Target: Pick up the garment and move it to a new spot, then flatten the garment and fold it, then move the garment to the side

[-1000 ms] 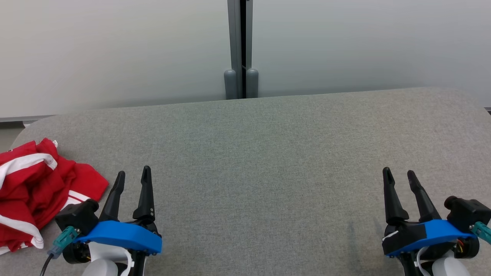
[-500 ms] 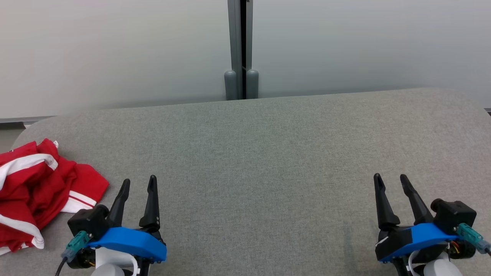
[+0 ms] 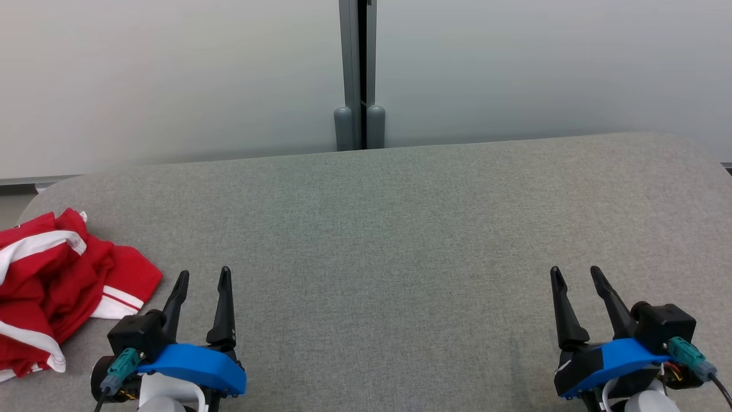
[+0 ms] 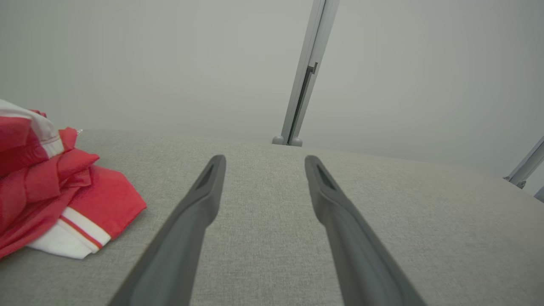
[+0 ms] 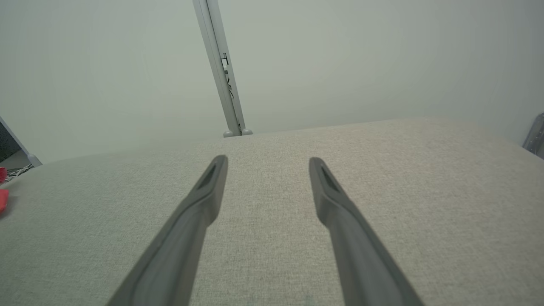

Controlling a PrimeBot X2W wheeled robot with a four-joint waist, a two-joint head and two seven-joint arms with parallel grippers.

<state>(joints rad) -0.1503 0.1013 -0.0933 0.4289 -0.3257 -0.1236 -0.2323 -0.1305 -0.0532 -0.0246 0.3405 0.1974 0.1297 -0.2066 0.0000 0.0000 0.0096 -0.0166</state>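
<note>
Both arms have drawn back toward the near edge since a second ago, while the crumpled red-and-white garment (image 3: pixel 51 280) stays at the left edge. The grey fabric surface (image 3: pixel 389 229) meets pale wall panels (image 3: pixel 171 74) split by a grey post (image 3: pixel 359 74). The left gripper (image 3: pixel 203 272) and right gripper (image 3: pixel 575 269) point toward the far edge, jaws spread and empty.

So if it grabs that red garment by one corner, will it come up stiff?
Probably not: the garment lies crumpled in soft folds, so it would likely hang limp and unfurl. It looks thin, so probably light; pushing would likely bunch it.
</note>
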